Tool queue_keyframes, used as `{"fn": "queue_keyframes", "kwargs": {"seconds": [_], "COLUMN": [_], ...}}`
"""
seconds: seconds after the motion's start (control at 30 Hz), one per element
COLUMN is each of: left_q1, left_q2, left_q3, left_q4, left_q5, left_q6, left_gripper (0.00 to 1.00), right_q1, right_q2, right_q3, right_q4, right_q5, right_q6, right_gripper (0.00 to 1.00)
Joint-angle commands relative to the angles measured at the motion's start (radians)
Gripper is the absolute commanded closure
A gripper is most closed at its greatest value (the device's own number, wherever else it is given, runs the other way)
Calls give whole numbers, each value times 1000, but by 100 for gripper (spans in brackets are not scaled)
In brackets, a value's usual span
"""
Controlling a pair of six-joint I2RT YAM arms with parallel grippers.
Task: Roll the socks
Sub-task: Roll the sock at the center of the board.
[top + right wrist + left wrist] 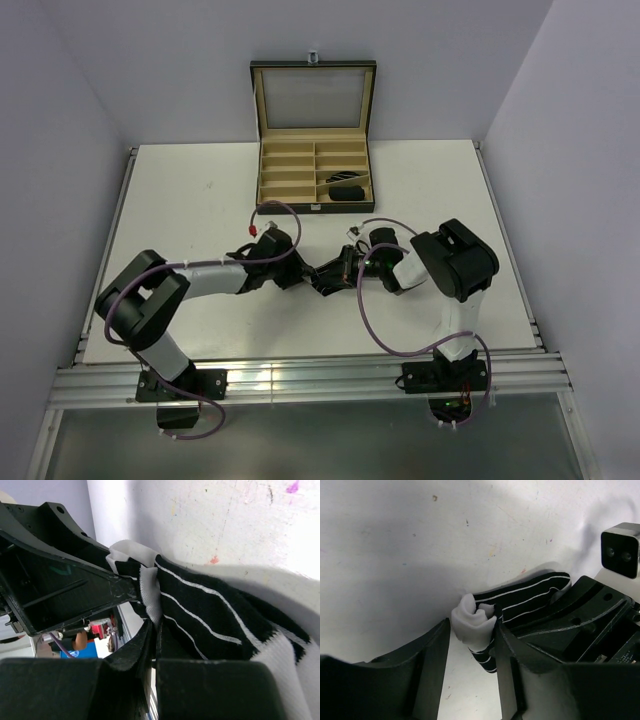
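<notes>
I have both arms meeting low over the middle of the table (200, 200), well in front of the box (262, 180), which stands at the far edge with its lid up. The sock (525, 597) lies on the table between the two tools. It is black with thin white stripes and has a white end.

The right gripper (152, 652) is clenched. Its fingers are pressed together with a fold of the striped fabric pinched between them, so it is grasping the sock.

The left gripper (472, 632) has its jaws apart. The bunched white end of the sock fills the gap at the tips and touches the right-hand finger (510, 670). I cannot tell whether the jaws are squeezing it or only flanking it.

From the left wrist I see the sock's striped length running away from that white wad and under the right gripper's body.

In the box, two dark bundles (347, 190) sit in the right column, in neighbouring compartments near the front.
</notes>
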Motion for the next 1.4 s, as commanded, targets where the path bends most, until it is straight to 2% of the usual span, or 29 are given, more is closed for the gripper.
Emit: {"fn": "queue_keyframes", "kwargs": {"seconds": [0.0, 0.23, 0.27, 0.4, 0.47, 0.6, 0.77, 0.8, 0.87, 1.07, 1.37], "left_q1": [-9, -21, -24, -26, -29, -29, -30, -29, -30, -29, -29], "left_q2": [38, 73, 74, 76, 77, 84, 68, 65, 61, 55, -1], "left_q3": [34, 64, 67, 80, 83, 88, 88, 85, 85, 80, 50], "left_q4": [-13, -43, -48, -63, -63, -87, -89, -89, -88, -74, -35], "left_q5": [32, 49, 46, 18, 17, 14, 14, 14, 14, 14, 14], "left_q6": [36, 50, 51, 60, 63, 70, 77, 77, 82, 94, 157], "left_gripper": [55, 68, 71, 84, 89, 92, 93, 93, 93, 93, 94], "right_q1": [-13, -13, -12, -12, -12, -12, -13, -12, -18, -59, -64], "right_q2": [24, -22, -30, -96, -146, -241, -356, -361, -363, -263, -94], "right_q3": [-15, 27, 31, 64, 85, 113, 154, 163, 171, 183, 355], "right_q4": [-9, -107, -139, -236, -302, -394, -630, -659, -716, -718, -804], "right_q5": [16, 43, 45, 62, 68, 69, 228, 296, 336, 355, 404], "right_q6": [-10, -83, -94, -159, -197, -246, -375, -389, -416, -426, -499], "right_gripper": [100, 98, 95, 71, 63, 58, 57, 57, 58, 59, 59]}}
